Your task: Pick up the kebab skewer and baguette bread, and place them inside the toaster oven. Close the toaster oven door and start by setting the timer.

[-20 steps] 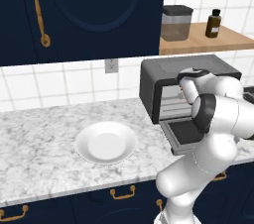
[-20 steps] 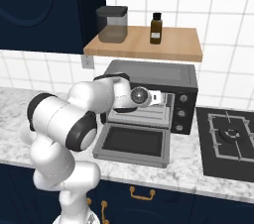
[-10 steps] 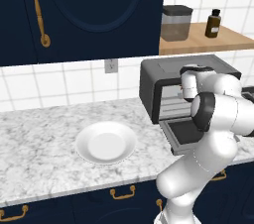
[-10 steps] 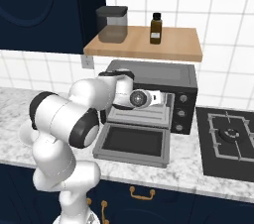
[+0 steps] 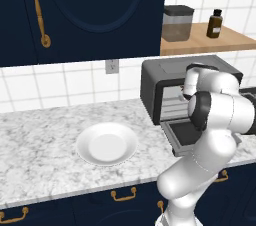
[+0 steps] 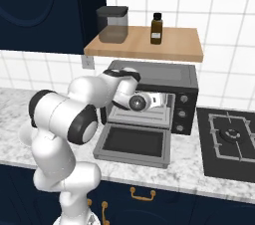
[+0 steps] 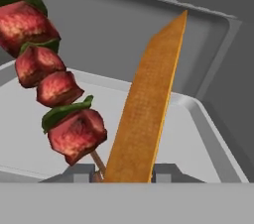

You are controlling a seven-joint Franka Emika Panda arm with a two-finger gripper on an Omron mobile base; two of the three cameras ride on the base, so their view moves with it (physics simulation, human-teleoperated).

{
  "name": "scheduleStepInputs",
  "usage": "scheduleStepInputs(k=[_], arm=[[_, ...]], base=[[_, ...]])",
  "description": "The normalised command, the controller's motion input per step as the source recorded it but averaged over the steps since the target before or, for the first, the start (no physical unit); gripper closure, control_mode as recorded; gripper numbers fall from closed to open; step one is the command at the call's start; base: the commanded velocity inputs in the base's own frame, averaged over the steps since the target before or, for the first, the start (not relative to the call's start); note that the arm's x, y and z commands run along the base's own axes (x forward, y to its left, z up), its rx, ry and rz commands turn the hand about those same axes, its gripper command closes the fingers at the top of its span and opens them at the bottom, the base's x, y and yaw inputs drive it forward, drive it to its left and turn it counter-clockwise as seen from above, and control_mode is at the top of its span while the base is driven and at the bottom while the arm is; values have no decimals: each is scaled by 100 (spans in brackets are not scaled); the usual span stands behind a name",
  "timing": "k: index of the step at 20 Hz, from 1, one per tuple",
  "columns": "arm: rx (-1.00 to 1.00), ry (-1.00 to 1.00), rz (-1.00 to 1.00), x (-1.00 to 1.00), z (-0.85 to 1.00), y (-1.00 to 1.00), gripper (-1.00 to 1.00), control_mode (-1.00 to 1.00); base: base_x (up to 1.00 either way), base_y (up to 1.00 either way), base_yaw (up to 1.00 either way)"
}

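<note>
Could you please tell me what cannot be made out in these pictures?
- Hand view: where the tool grips the baguette bread and kebab skewer is cut off by the bottom edge.
- Left base view: the toaster oven interior is hidden by the arm.
- Right base view: knob markings are too small.

Toaster oven door (image 6: 134,143) down, mouth open; kebab skewer (image 7: 54,89), baguette bread (image 7: 146,104) crowd cavity ahead.
</note>
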Motion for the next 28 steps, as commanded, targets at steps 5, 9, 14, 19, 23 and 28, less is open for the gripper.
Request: scheduleStepInputs(k=[5, 9, 14, 19, 23, 28], arm=[[0, 0, 0, 0, 0, 0, 100, -100], [0, 0, 0, 0, 0, 0, -100, -100], [0, 0, 0, 0, 0, 0, -100, -100], [0, 0, 0, 0, 0, 0, -100, -100], [0, 0, 0, 0, 0, 0, -100, -100], [0, 0, 6, -2, 14, 0, -100, -100]], base=[[0, 0, 0], [0, 0, 0], [0, 0, 0], [0, 0, 0], [0, 0, 0], [0, 0, 0]])
